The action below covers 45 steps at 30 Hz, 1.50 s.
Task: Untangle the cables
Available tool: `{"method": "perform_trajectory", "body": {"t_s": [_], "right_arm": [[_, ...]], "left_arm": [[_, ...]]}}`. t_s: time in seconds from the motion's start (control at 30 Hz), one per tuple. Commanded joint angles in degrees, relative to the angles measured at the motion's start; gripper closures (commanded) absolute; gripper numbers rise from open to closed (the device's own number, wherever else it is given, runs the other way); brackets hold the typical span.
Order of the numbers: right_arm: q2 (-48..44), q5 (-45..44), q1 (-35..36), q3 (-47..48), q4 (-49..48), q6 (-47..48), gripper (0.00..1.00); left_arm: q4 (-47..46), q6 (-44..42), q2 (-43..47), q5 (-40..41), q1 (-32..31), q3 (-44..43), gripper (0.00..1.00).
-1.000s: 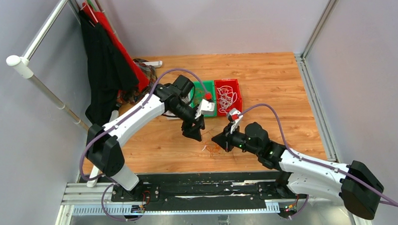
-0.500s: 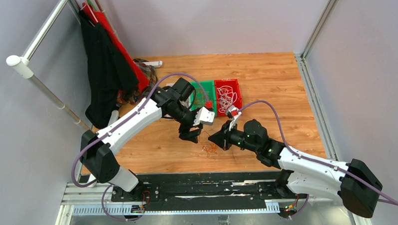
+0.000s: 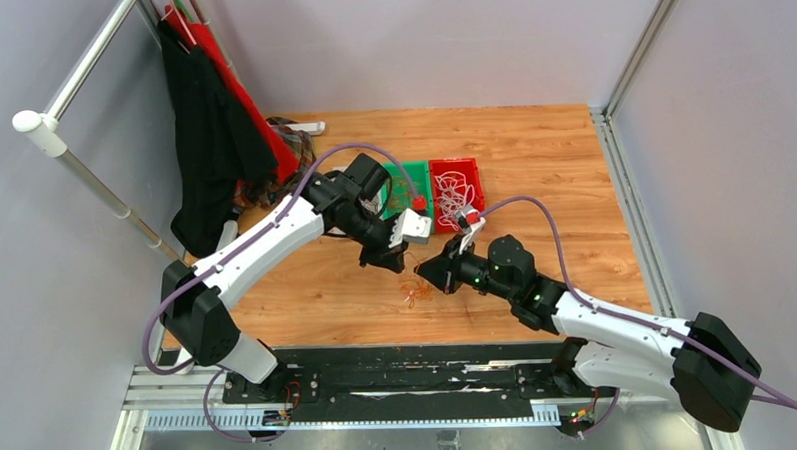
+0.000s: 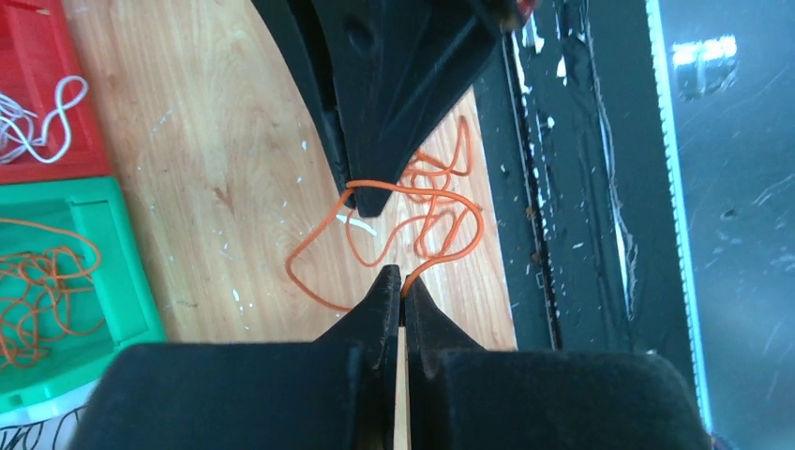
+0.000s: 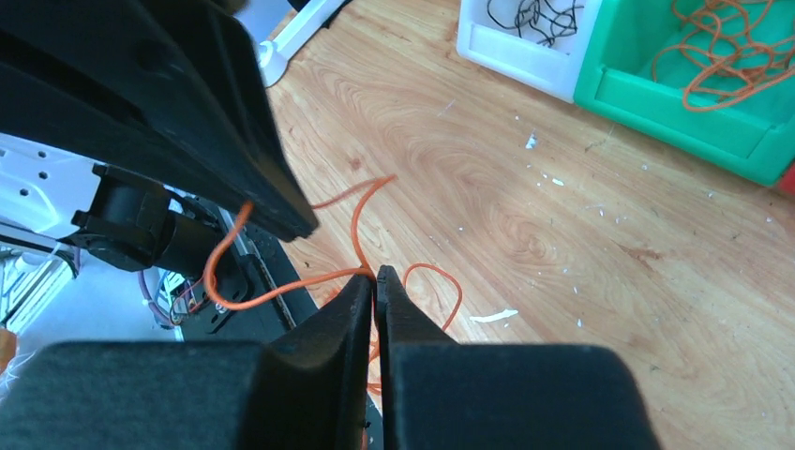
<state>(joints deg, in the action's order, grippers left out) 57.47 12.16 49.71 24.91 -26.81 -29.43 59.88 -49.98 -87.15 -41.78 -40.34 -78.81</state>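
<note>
Left wrist: cable (image 4: pixel 436 220) in end effector (image 4: pixel 401 281)

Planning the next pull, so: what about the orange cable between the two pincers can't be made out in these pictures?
Top view: the thin orange cable is too small to trace its crossings.
Left wrist view: the black right pincer covers part of its loops.
Right wrist view: the black left pincer hides a stretch of it; its near loops are lost behind the right pincer itself.

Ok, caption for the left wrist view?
Left gripper and right gripper both shut on one orange cable tangle, tips facing, over the wooden table.
</note>
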Motion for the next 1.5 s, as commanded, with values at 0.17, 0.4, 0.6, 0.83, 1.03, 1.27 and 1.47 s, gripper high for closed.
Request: {"method": "perform_trajectory", "body": {"t_s": [0.17,0.4,0.6,0.83,1.03,1.27,1.47], "right_arm": [[1.72,-14.73,0.91,4.07,2.66,3.73,0.43],[-1.4,-26.9,6.24,4.06,0.93,11.08,0.35],[-1.35,-22.74,6.44,4.21,-2.36,12.22,0.35],[1.92,-20.79,6.47,5.0,-7.3,10.78,0.35],[7.07,-21.24,6.65,5.35,-11.27,8.63,0.46],[12.7,-23.61,6.62,4.3,-14.88,6.08,0.66],[16.93,-23.72,6.6,2.47,-17.62,3.98,0.73]], "left_arm": [[-0.6,19.58,1.64,-3.25,-0.45,-6.41,0.99],[-0.67,31.76,2.08,1.38,-0.15,-6.45,0.99],[-0.72,33.91,3.14,-2.49,0.08,-6.04,0.99],[-0.73,34.42,3.44,-4.21,0.08,-7.46,0.99],[-0.37,34.47,3.66,-7.26,0.04,-11.48,0.99],[2.76,35.71,3.82,-10.65,0.08,-19.53,0.99],[4.24,37.01,4.29,-10.96,0.6,-26.03,0.99]]}}
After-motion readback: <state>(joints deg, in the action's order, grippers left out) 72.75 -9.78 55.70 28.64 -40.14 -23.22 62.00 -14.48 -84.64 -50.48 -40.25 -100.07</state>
